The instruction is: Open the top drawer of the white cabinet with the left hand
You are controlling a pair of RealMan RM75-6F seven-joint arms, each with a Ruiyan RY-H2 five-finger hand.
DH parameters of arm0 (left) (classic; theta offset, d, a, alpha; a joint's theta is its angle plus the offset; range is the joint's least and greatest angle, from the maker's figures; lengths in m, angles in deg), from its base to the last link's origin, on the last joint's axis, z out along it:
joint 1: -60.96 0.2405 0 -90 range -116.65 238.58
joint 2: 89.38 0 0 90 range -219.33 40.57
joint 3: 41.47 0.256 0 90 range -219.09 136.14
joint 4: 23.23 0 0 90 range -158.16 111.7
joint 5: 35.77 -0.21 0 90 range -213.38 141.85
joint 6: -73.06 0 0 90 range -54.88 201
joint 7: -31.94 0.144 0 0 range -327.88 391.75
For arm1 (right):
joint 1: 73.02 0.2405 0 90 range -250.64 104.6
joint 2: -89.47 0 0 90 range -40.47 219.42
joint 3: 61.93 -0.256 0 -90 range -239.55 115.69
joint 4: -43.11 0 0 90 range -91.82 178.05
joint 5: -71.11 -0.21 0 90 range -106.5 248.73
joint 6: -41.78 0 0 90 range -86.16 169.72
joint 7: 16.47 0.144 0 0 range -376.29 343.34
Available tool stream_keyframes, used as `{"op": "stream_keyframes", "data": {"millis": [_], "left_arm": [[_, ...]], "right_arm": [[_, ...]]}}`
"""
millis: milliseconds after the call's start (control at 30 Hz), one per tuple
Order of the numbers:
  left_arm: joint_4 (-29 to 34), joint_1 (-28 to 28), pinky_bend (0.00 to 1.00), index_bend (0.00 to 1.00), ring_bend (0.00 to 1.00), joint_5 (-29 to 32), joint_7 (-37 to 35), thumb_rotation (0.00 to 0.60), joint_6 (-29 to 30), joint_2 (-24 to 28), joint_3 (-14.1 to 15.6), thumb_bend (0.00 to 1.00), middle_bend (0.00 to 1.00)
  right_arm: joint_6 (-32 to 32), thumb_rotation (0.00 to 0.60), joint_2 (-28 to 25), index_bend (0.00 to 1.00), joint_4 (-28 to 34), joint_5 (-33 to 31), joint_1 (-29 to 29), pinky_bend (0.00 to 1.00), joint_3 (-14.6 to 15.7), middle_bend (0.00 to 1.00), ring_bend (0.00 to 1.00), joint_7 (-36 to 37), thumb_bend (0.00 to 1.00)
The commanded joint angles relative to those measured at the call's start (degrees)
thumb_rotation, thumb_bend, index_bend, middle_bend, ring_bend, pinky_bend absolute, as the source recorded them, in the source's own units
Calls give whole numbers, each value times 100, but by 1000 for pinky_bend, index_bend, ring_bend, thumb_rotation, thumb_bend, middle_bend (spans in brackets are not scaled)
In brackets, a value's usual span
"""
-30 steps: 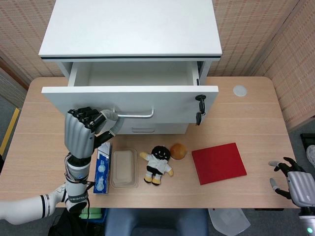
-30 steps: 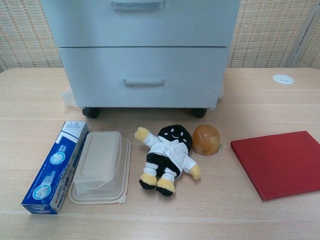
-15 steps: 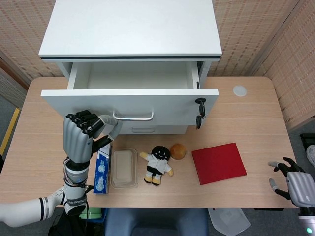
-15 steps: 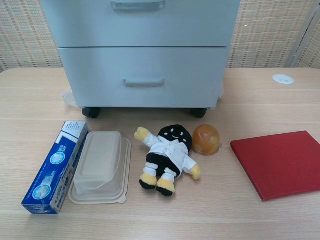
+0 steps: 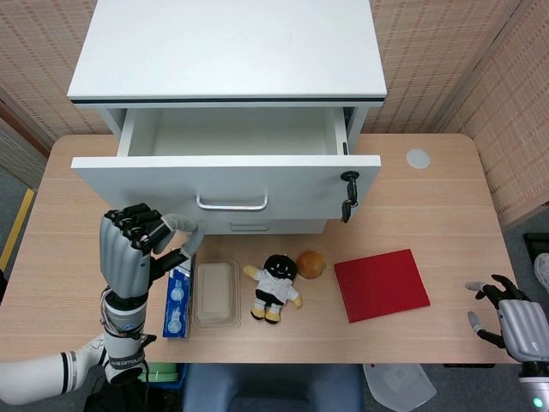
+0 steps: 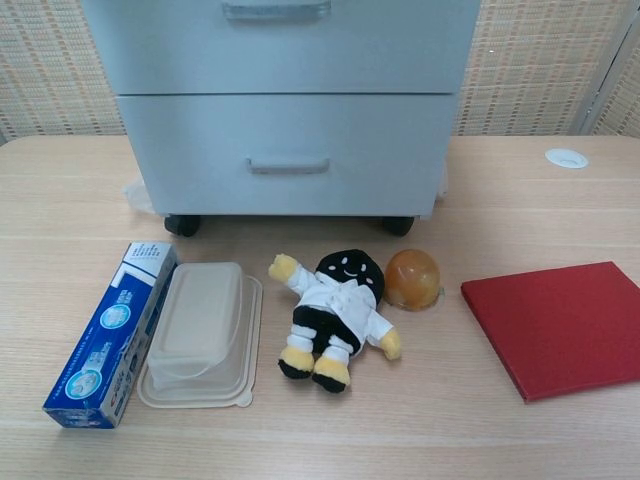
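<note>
The white cabinet (image 5: 227, 51) stands at the back of the table. Its top drawer (image 5: 227, 176) is pulled out, showing a bare inside, and its metal handle (image 5: 232, 204) is free. My left hand (image 5: 129, 249) hovers below and left of the handle, apart from it, fingers loosely curled and holding nothing. Spread and empty, my right hand (image 5: 515, 318) hangs off the table's right front corner. In the chest view only the cabinet's drawer fronts (image 6: 290, 140) show, and neither hand.
In front of the cabinet lie a blue box (image 5: 178, 296), a clear lidded container (image 5: 216, 293), a plush doll (image 5: 274, 287), an orange ball (image 5: 310, 263) and a red book (image 5: 382, 284). Keys (image 5: 347, 193) hang from the drawer's lock. A white disc (image 5: 418, 158) sits at the right.
My left hand has moved slightly away from the drawer handle, toward the front and to the left. The drawer stays pulled out. My right hand has not moved.
</note>
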Motion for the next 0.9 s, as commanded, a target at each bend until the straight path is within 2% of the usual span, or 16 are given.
{"op": "stream_keyframes", "data": {"millis": [33,367,600,800,900], "left_arm": [[205,218,1000,601,959,-105,-133,600,86,173,193,325,1000],[437,1000,1000,614,889,-185,-440,600,507,718,591,325,991],[228,1521,1000,661,841,181,-996,600,723,1029,741,325,955],[-147,1970,906,693,777,675,-1433,600,695,1260,919,325,901],[-348,2217,841,699,741,921,-1539,600,533,1404,1107,325,870]], "right_arm": [[2,600,1,318,4,-1,1,334,-3,421,352,-2,322],[-26,600,-12,318,60,0,51,334,-39,421,352,-56,322],[-42,600,-35,317,129,-12,71,334,-50,421,352,-124,322],[-35,600,-60,318,182,-39,72,333,-65,421,352,-179,322],[-59,600,-90,318,227,-49,101,333,-87,421,352,-219,322]]}}
